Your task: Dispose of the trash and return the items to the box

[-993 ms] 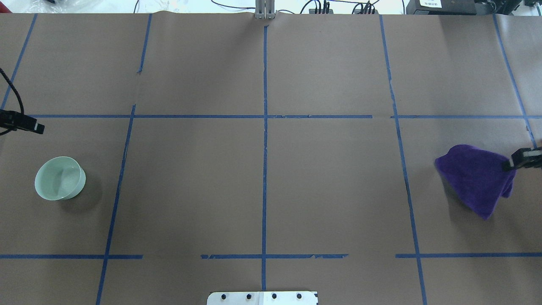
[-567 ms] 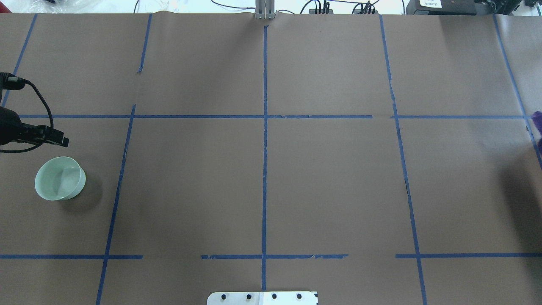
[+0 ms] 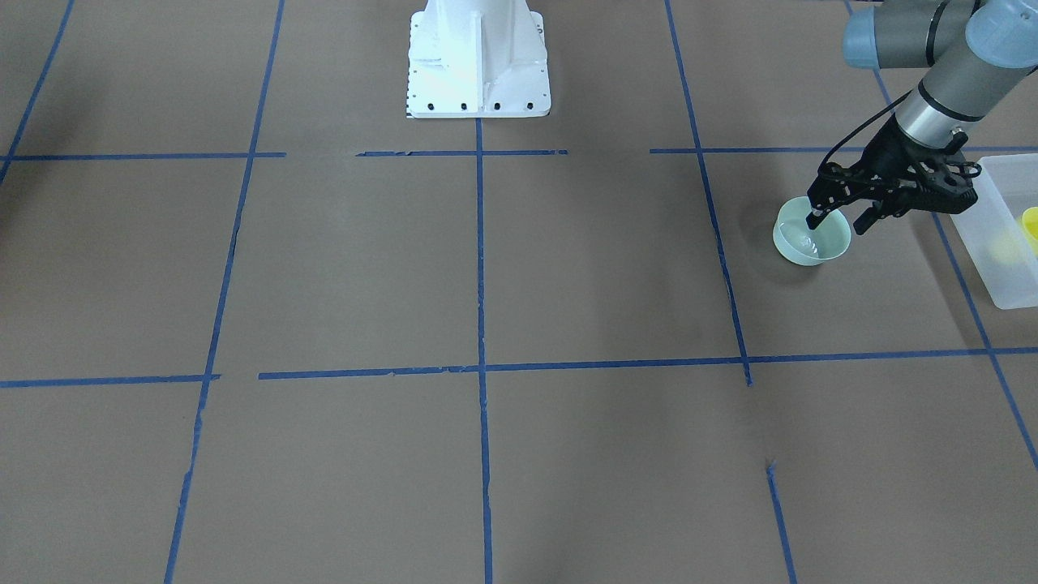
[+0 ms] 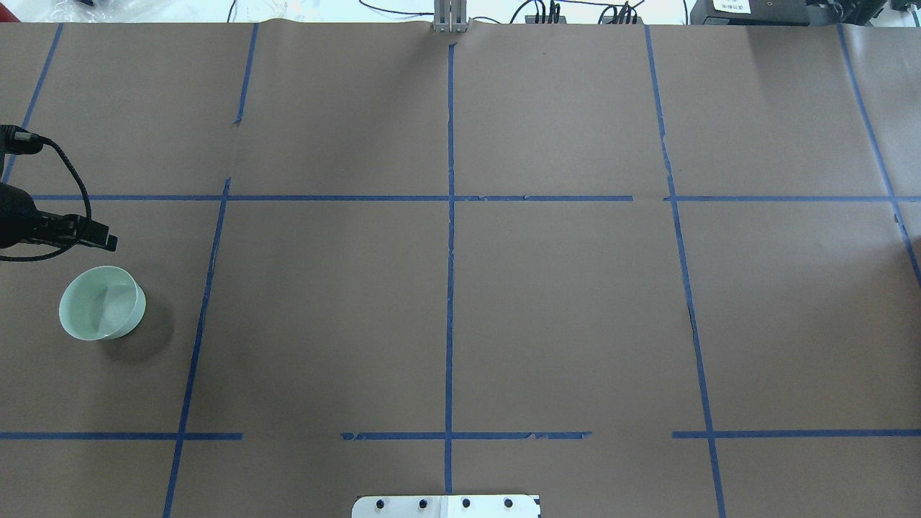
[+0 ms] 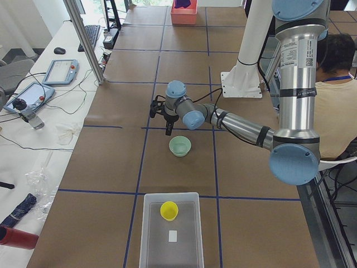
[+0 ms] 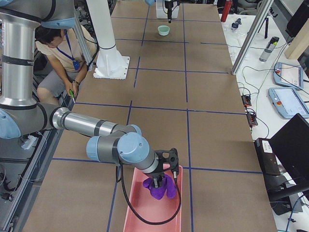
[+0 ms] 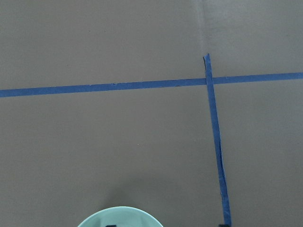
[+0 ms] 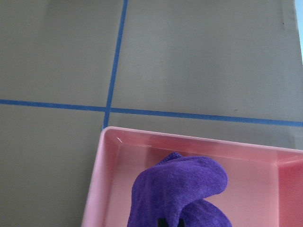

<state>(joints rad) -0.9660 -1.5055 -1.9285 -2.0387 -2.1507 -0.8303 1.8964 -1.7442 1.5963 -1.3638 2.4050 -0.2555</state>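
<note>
The mint-green bowl (image 3: 811, 242) stands upright on the table at my left (image 4: 101, 302) (image 5: 180, 146). My left gripper (image 3: 838, 221) is open and empty and hovers just above it. One finger is over the bowl's opening and the other is past its rim; the bowl's rim shows at the bottom of the left wrist view (image 7: 120, 218). The yellow cup (image 5: 169, 210) stands inside the frosted box (image 5: 150, 245), beside the bowl. My right gripper (image 6: 163, 183) is shut on a purple cloth (image 8: 180, 194) and holds it in a pink tray (image 8: 99, 189).
The pink tray (image 6: 135, 212) lies at the table's right end, and the box (image 3: 993, 276) is at the left end. An operator (image 6: 58, 48) sits behind the robot's white base (image 3: 478, 57). Blue tape lines cross the brown table paper.
My right gripper carried the purple cloth off the overhead view's right edge. My left gripper moved in from the left edge toward the bowl, then held almost still.
</note>
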